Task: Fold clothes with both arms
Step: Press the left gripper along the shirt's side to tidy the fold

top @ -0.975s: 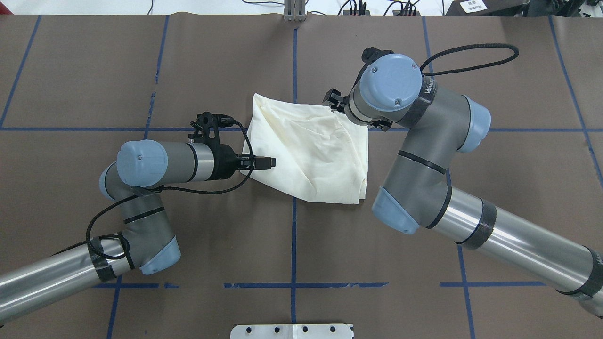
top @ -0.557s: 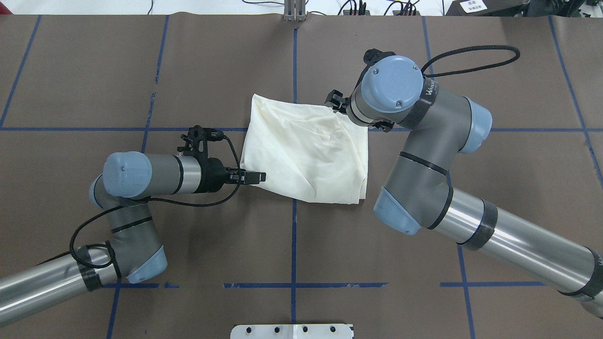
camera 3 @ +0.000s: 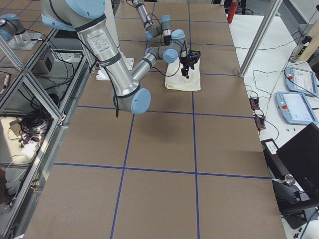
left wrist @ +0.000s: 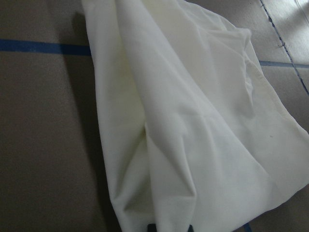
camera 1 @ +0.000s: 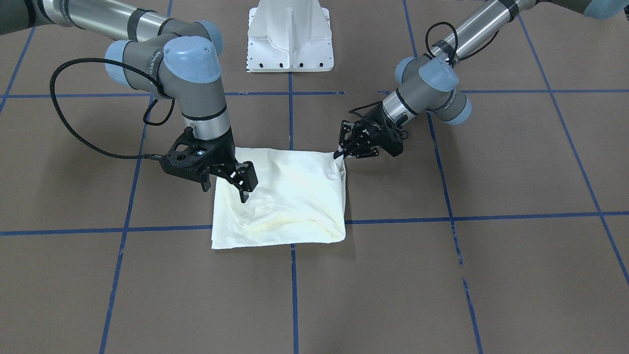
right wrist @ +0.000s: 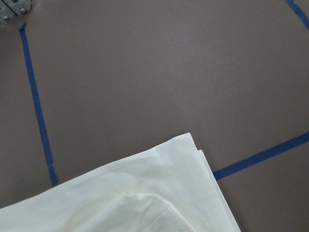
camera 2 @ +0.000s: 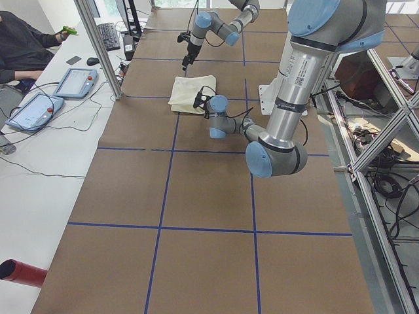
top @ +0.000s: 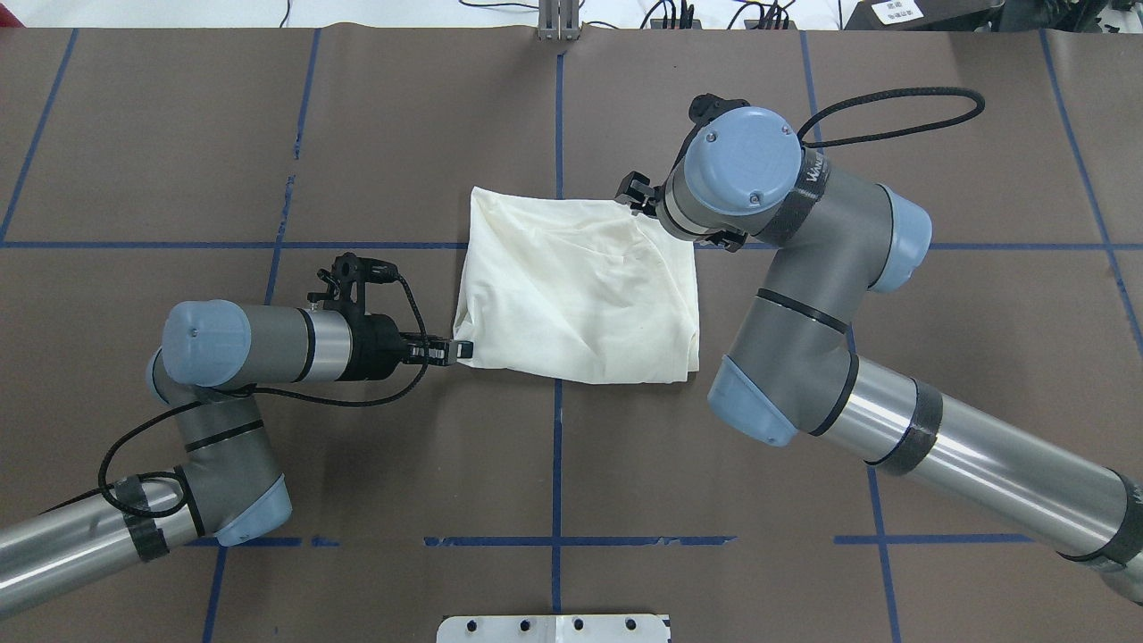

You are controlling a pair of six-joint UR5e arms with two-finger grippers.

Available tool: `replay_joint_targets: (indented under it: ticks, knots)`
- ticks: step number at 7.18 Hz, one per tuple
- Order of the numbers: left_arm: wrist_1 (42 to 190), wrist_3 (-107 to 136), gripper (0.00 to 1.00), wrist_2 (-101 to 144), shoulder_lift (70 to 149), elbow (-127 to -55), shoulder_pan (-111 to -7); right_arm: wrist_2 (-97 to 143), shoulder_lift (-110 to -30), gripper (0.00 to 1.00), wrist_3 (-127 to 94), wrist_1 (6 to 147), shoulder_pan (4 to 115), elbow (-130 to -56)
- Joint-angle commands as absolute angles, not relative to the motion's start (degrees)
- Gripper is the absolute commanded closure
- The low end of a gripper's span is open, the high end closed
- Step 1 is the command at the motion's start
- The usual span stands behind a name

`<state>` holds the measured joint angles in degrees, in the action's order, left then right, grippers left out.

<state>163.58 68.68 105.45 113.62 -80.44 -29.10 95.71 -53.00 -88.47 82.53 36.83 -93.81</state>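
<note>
Folded shirt (top: 580, 286) lies mid-table. Left gripper (top: 451, 349) seems clenched on its near corner, probably straightening it. The right gripper is open and empty above the far side. Next: let go cleanly.

plain cream shirt (top: 580, 286). brown counter (top: 179, 134), blue tape grid (top: 557, 134). left arm (top: 268, 338), right arm (top: 795, 339) grey-silver with light blue caps (top: 748, 152). left claw (top: 460, 348), right claw (camera 1: 243, 194) black.
</note>
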Motion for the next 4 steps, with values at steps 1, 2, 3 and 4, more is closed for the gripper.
replay_joint_targets:
  ticks: [1, 2, 3, 4]
  knots:
    - [163.6, 68.6, 1.0, 105.5, 112.9, -80.5, -29.2, 95.7, -52.9, 0.0, -88.5, 82.5, 36.7, -93.8]
    - [163.7, 68.6, 1.0, 105.5, 112.4, -80.5, -29.3, 95.7, -52.9, 0.0, -88.4, 82.4, 36.8, -93.8]
    - [164.0, 68.6, 0.74, 105.6, 112.4, -80.7, -29.5, 95.7, -52.9, 0.0, -88.4, 82.4, 36.8, -93.7]
    - [163.4, 68.5, 0.31, 106.3, 112.0, -82.0, -30.8, 95.7, -52.9, 0.0, -88.3, 82.4, 36.8, -93.7]
